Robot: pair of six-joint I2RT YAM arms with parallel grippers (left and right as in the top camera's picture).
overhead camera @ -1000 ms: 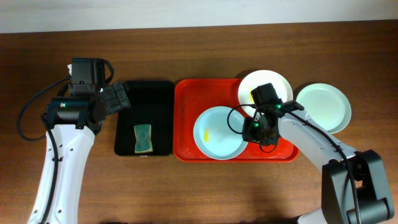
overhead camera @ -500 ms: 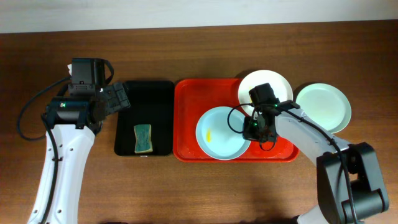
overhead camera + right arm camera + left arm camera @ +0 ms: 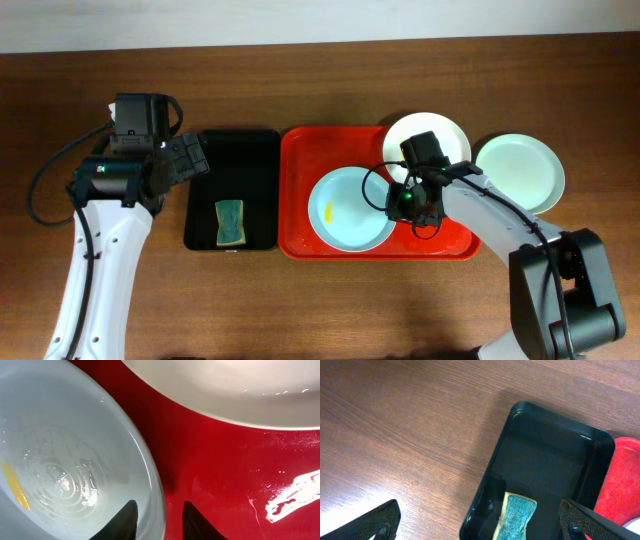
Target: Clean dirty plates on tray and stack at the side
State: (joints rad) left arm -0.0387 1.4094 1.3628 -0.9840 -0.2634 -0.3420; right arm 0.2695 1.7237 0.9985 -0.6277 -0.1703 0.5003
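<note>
With the left gripper (image 3: pixel 479 521) spread wide, the pale blue plate (image 3: pixel 60 450) is best pinched squarely at the rim straddled, lower centre, by the narrowly parted right gripper (image 3: pixel 157 516).

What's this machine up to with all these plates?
One of two robot arms is handling a plate. The right gripper stands open astride the rim of the pale blue plate, which lies on the red tray and bears a yellow smear. The left gripper hangs open above the black tray with the sponge. A white plate sits at the red tray's far corner; a pale green plate lies on the table beside it.
</note>
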